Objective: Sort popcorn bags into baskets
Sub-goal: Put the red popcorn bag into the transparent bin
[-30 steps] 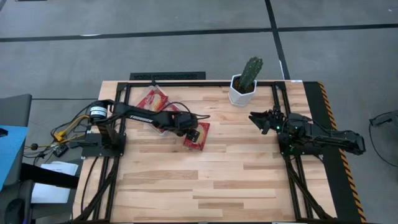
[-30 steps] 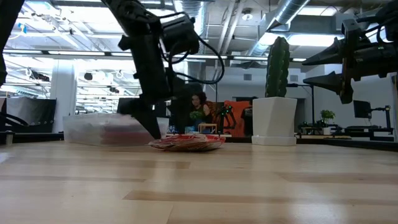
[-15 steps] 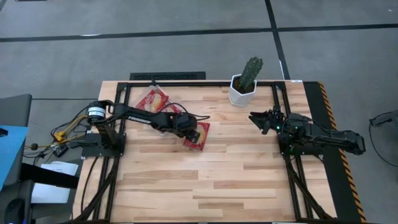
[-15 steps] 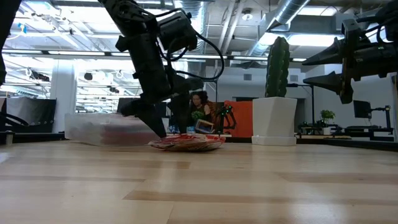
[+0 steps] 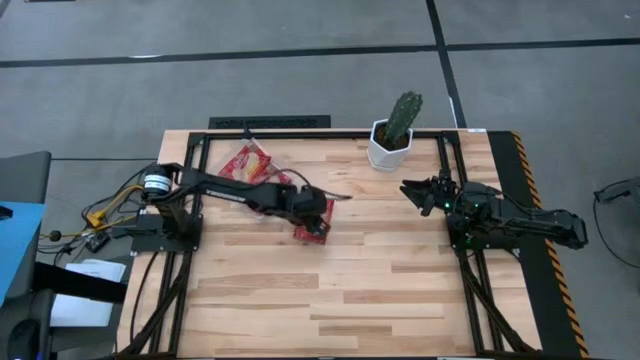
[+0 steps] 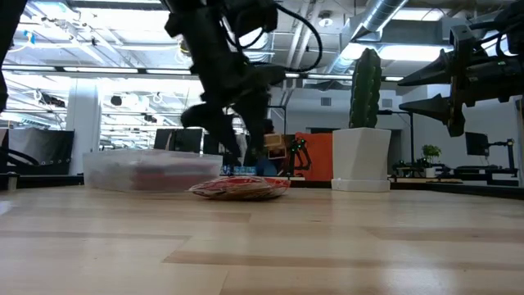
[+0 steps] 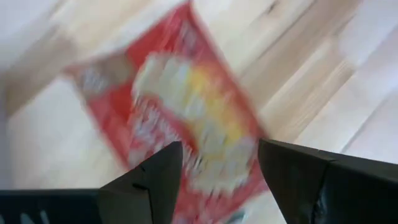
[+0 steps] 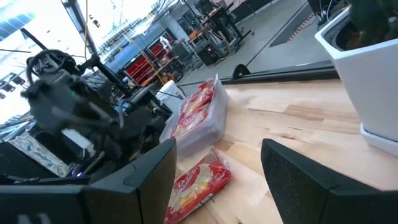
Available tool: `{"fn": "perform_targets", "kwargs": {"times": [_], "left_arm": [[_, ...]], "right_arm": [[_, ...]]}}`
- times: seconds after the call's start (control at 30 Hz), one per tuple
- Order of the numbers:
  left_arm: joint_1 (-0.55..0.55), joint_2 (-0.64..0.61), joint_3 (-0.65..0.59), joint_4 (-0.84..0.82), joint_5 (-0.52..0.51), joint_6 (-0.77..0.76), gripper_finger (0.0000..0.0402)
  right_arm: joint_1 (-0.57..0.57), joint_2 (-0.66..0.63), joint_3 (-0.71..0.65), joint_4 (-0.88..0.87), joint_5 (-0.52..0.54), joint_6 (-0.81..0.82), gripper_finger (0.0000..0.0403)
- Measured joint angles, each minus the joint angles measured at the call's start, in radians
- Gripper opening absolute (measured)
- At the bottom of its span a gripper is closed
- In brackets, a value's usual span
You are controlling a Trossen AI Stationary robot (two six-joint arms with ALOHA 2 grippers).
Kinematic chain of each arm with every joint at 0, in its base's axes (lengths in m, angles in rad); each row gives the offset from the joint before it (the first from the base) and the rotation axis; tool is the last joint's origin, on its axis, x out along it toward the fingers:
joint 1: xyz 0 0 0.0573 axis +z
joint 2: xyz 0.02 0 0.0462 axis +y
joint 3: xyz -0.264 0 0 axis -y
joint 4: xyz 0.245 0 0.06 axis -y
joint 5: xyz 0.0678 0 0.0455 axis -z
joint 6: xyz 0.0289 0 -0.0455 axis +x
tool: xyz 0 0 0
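Observation:
One red popcorn bag with a yellow picture front lies flat on the table, also seen in the low view and right wrist view. My left gripper hovers directly over it, partly open, fingers pointing down on either side of the packet's front; whether they touch it I cannot tell. The clear tray rests on the table toward the far left and holds red packets. My right gripper waits open in the air at the right.
A white faceted pot with a cactus stands at the far edge, between the arms. A black cable trails from the left arm over the table near the tray. Bare wood lies toward the near edge. A person sits in the room behind.
My left gripper has moved toward the table's right, from the bag's left edge to a spot over the bag, closing partway. The right arm has kept still.

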Motion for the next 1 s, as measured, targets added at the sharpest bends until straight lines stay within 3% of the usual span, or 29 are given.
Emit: {"fn": "perform_targets", "kwargs": {"times": [0.27, 0.43, 0.57, 0.7, 1.0], "left_arm": [[-0.055, 0.117, 0.005, 0.004, -0.069, -0.086, 0.0199], [-0.055, 0.157, 0.005, 0.024, -0.050, -0.097, 0.0199], [-0.058, 0.175, 0.006, 0.092, 0.013, -0.059, 0.0199], [-0.073, 0.193, 0.004, 0.166, 0.155, -0.045, 0.0199], [-0.072, 0.151, 0.011, 0.079, 0.189, -0.110, 0.0199]], "right_arm": [[0.001, 0.004, 0.000, 0.001, -0.007, 0.004, 0.0260], [0.001, 0.020, -0.001, 0.006, -0.018, 0.004, 0.0260], [0.000, 0.020, -0.001, 0.008, -0.022, 0.004, 0.0260], [0.000, 0.019, -0.001, 0.006, -0.024, 0.003, 0.0260], [0.000, 0.019, 0.000, 0.000, -0.025, 0.000, 0.0260]]}}
